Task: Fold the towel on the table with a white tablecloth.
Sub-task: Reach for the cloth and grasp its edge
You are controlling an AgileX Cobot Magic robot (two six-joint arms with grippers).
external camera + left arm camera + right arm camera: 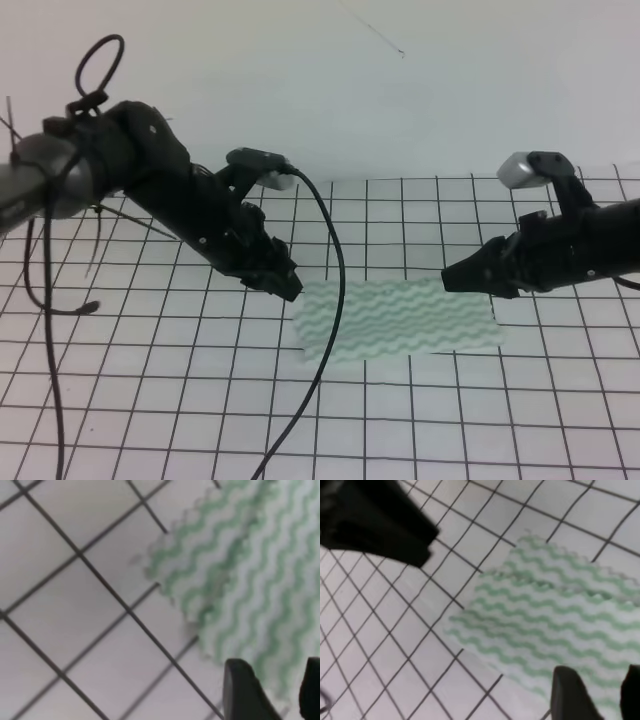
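The towel (400, 315), whitish with pale green wavy stripes, lies flat as a wide strip in the middle of the table with a white tablecloth (150, 390). My left gripper (290, 288) hovers at the towel's upper left corner; in the left wrist view its fingers (242, 692) stand apart over the striped cloth (240, 570), holding nothing. My right gripper (452, 278) hangs above the towel's upper right edge. The right wrist view shows its fingers (570, 695) apart above the towel (555, 610), open and empty.
A black cable (335, 300) drops from the left arm across the towel's left end to the table's front. The left arm's dark body (375, 520) fills the top left of the right wrist view. A plain white wall (400, 90) stands behind.
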